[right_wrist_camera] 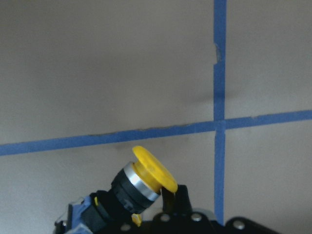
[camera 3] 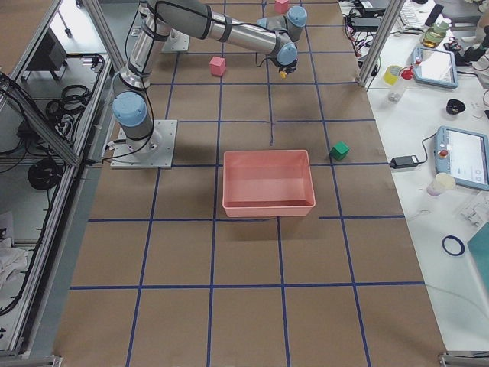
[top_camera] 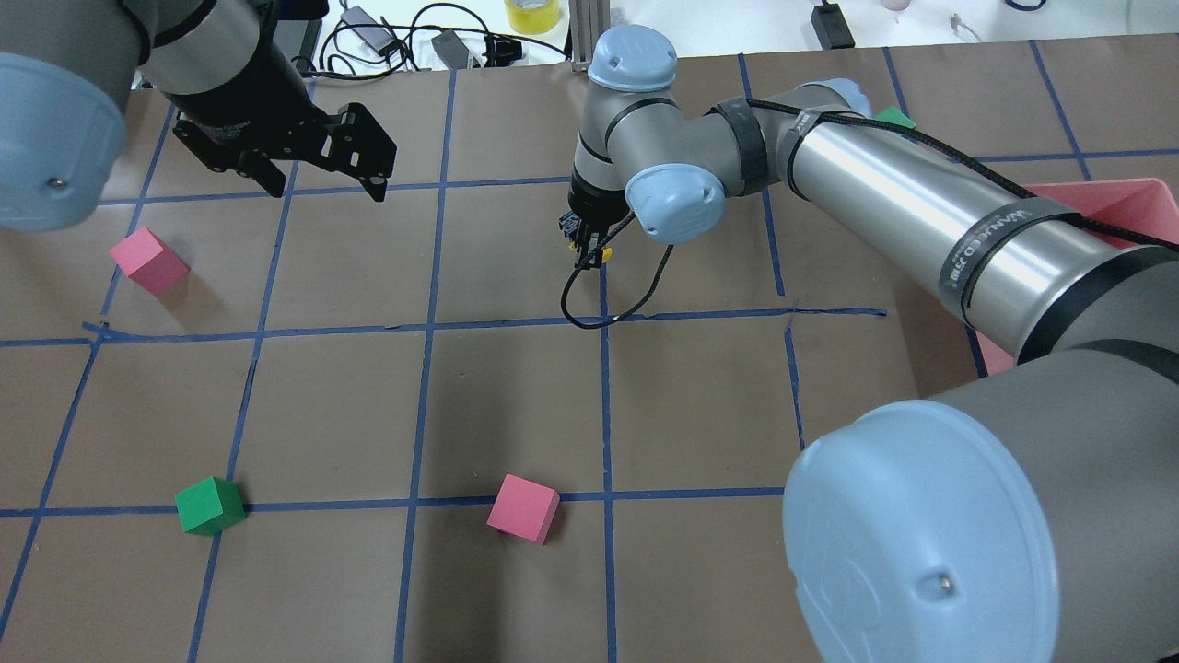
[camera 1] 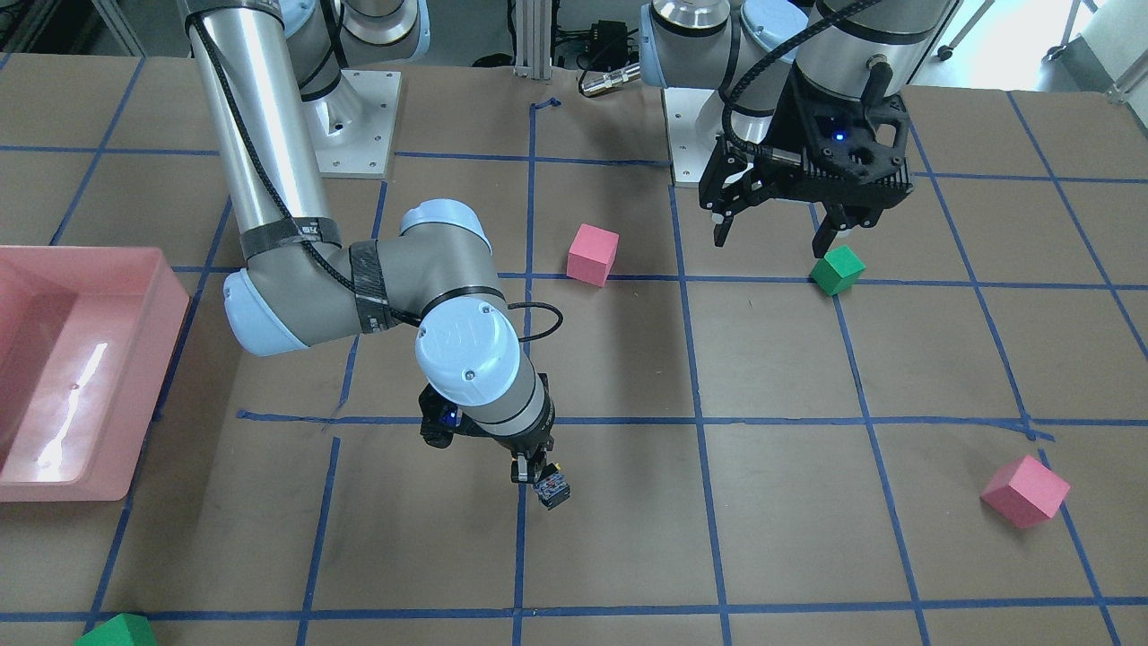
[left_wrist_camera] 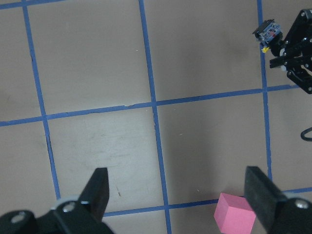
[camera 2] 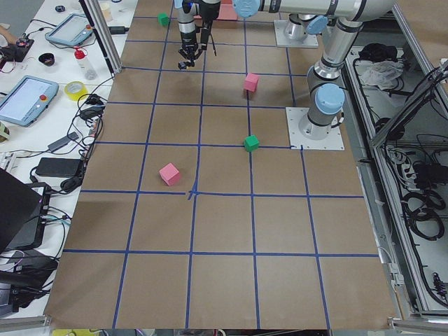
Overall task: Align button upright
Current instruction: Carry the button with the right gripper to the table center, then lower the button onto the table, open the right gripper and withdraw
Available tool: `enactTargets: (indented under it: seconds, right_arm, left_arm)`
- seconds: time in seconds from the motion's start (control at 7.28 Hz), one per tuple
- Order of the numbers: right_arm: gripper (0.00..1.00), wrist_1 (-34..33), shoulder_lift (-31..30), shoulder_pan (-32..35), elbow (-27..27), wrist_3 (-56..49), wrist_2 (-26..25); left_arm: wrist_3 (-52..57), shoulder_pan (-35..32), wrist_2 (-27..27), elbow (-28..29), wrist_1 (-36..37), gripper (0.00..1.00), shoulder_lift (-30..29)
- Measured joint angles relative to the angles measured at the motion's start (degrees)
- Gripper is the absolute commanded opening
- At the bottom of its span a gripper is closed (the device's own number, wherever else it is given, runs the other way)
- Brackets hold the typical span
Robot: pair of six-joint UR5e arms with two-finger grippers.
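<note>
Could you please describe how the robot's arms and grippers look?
The right arm and left arm are silver-grey tubes with pale blue joint caps, each with a black braided cable running along it. The left gripper and right gripper are black, two-fingered; the left one's mount shows a blue light.

I had the right arm (camera 1: 260,135) stretched far forward, elbow bent, wrist pointing down, right gripper (camera 1: 531,474) pinched on the button (right_wrist_camera: 146,178). The left gripper (camera 1: 773,235) hung farther back, fingers spread wide apart, pointing downward.
</note>
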Motion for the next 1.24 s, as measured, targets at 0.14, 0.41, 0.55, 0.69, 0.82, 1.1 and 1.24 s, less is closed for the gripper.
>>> enactTargets:
  seconds: [0.14, 0.41, 0.55, 0.69, 0.82, 1.1, 1.24]
  right_arm:
    - [0.0, -0.1, 0.4, 0.0, -0.2, 2.5, 2.0]
    - [0.0, -0.7, 0.7, 0.0, 0.2, 4.1, 4.3]
    - [0.0, -0.9, 0.7, 0.1, 0.7, 4.1, 4.4]
    - [0.0, -0.9, 0.8, 0.1, 1.2, 4.2, 4.4]
    - [0.06, -1.0, 0.8, 0.0, 1.9, 4.2, 4.5]
    - [0.05, -1.0, 0.8, 0.0, 3.1, 4.3, 4.3]
    - [0.09, -1.0, 0.8, 0.0, 3.5, 4.7, 4.4]
  left_arm:
    - [0.0, 0.0, 0.0, -0.1, 0.0, 1.0, 0.0]
    - [0.0, 0.0, 0.0, -0.1, 0.0, 1.0, 0.0]
    - [0.0, 0.0, 0.0, -0.1, 0.0, 1.0, 0.0]
    - [0.0, 0.0, 0.0, -0.1, 0.0, 1.0, 0.0]
    - [0.0, 0.0, 0.0, -0.2, 0.0, 1.0, 0.0]
    - [0.0, 0.0, 0.0, -0.2, 0.0, 1.0, 0.0]
    - [0.0, 0.0, 0.0, -0.2, 0.0, 1.0, 0.0]
